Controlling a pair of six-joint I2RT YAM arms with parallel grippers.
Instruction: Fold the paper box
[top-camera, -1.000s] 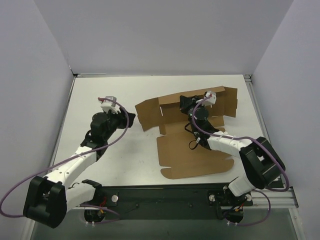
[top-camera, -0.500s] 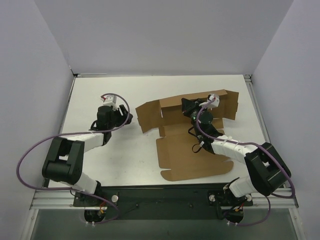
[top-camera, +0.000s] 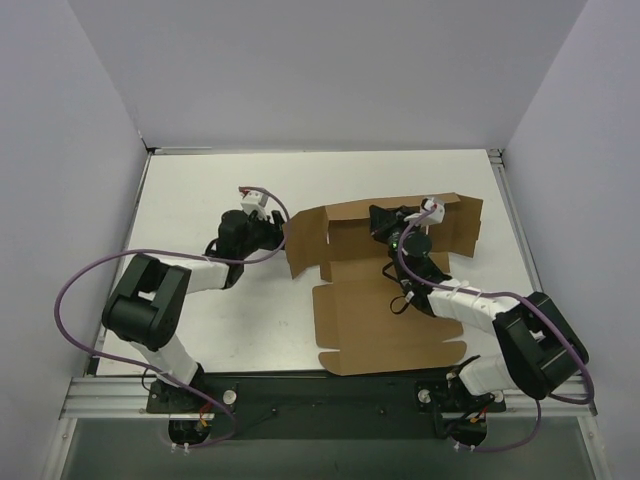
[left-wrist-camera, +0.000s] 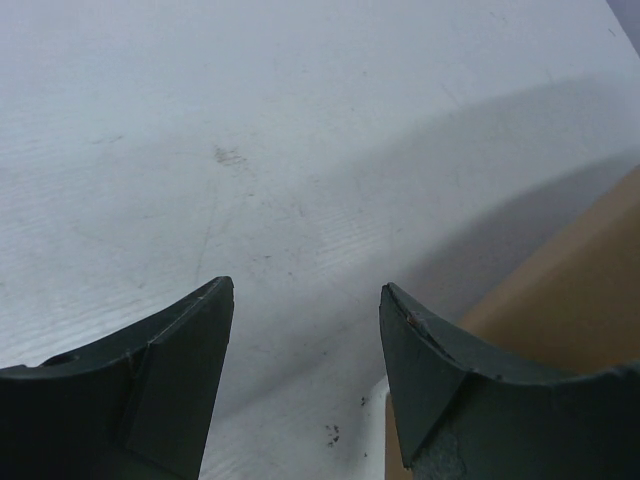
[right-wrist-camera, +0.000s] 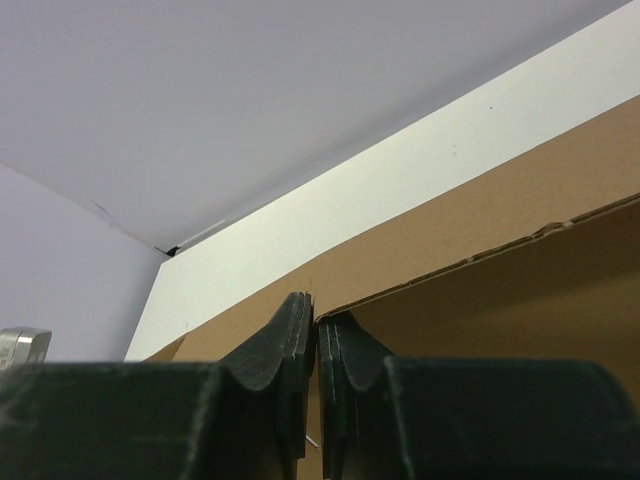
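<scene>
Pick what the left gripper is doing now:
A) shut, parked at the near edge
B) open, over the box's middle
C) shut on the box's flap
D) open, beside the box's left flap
D: in the left wrist view the left gripper has its jaws well apart with nothing between them, and the box lies just past one finger.

Plain brown paper box (top-camera: 385, 322), half-folded, near panel flat, far wall and side flaps raised
</scene>
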